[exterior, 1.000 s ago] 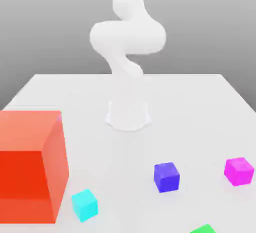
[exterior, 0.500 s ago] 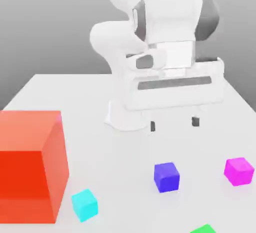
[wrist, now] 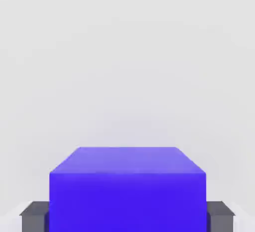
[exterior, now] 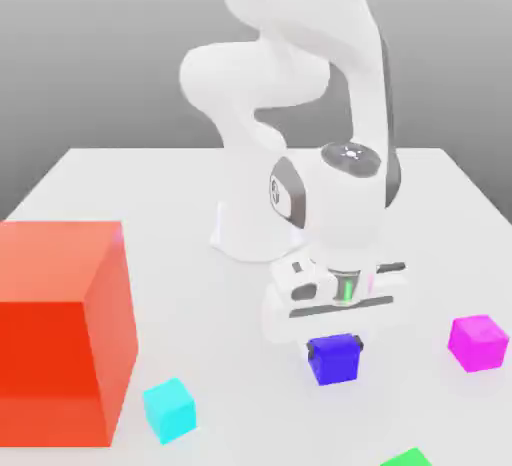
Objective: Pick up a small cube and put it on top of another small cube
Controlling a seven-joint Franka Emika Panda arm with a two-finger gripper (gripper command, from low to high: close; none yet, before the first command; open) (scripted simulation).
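Exterior view: the small cube (exterior: 335, 359) sits on the white table (exterior: 150, 194), in front of the arm's base (exterior: 255, 229) and toward the exterior view's right. The gripper (exterior: 335, 342) is lowered directly over it, pointing down, with a dark fingertip pressed against each side of the cube. In the hand view the small cube (wrist: 127, 188) lies between two grey fingers (wrist: 35, 216) that touch its opposite faces; the jaws are closed onto the cube, which rests on the table surface.

Surrounding items: a magenta cube (exterior: 478, 342) stands well apart on the exterior view's right. A cyan cube (exterior: 169, 410) stands nearer the front, on the exterior view's left. A big red cube (exterior: 62, 329) occupies the left edge of the exterior view, just beside the cyan cube. A green object (exterior: 408, 458) is cut off by the lower edge. None of these touches the small cube or the gripper, and nothing stands between the gripper and its target.

Compared with one second ago: the arm was then folded upright above its base with the hand out of sight; half a second ago the hand hung high with its fingers spread wide. The hand has since come down and its fingers have closed on the small cube. All cubes occupy the same positions as before.
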